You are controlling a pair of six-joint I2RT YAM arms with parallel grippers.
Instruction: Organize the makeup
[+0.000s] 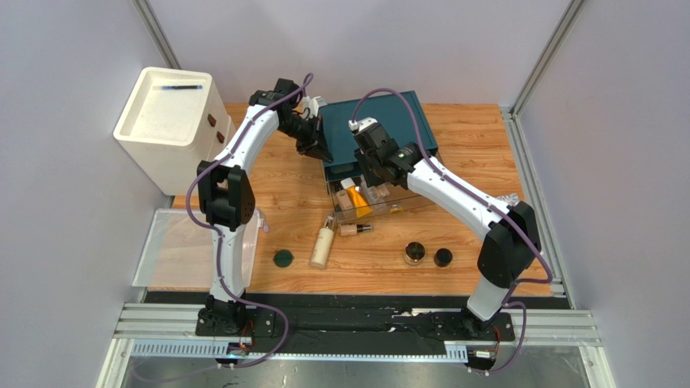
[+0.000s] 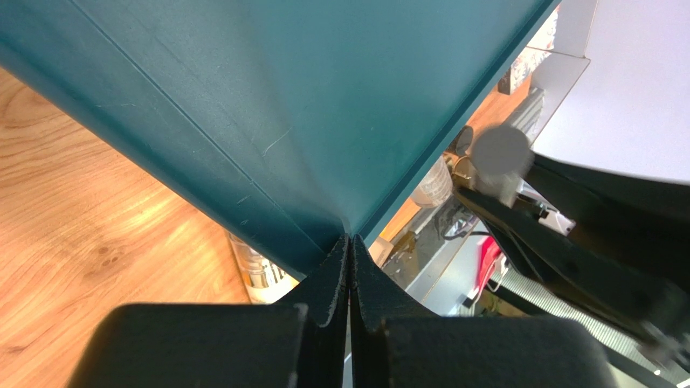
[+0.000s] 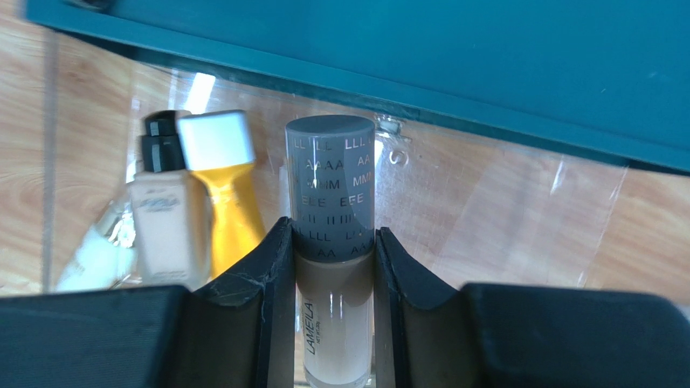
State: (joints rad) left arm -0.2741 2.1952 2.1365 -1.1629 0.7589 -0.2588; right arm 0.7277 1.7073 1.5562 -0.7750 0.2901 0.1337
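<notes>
Right jaws: I see them pinching the grey-capped foundation bottle (image 3: 334,323) at its neck, just under the cap.
Left jaws: pressed together with nothing between them, tips at a bottom corner of the teal box (image 2: 267,105); I cannot tell if they touch it.
Clear drawer (image 3: 502,210): pulled out of the teal box, ahead of and below the right jaws.
Drawer contents: just left of the right jaws lie a beige foundation bottle (image 3: 166,230) with a black cap and the orange tube (image 3: 231,214) with a white cap, side by side; a pale bottle (image 3: 93,259) lies further left.
Held bottle: over the drawer; I cannot tell if it rests on the floor.
Surface (image 1: 478,162): behind the right jaws, toward the bases, lie the cream bottle (image 1: 322,246), a small foundation tube (image 1: 355,229), one dark-green disc (image 1: 283,259) and two round dark jars (image 1: 415,253) (image 1: 443,257).
</notes>
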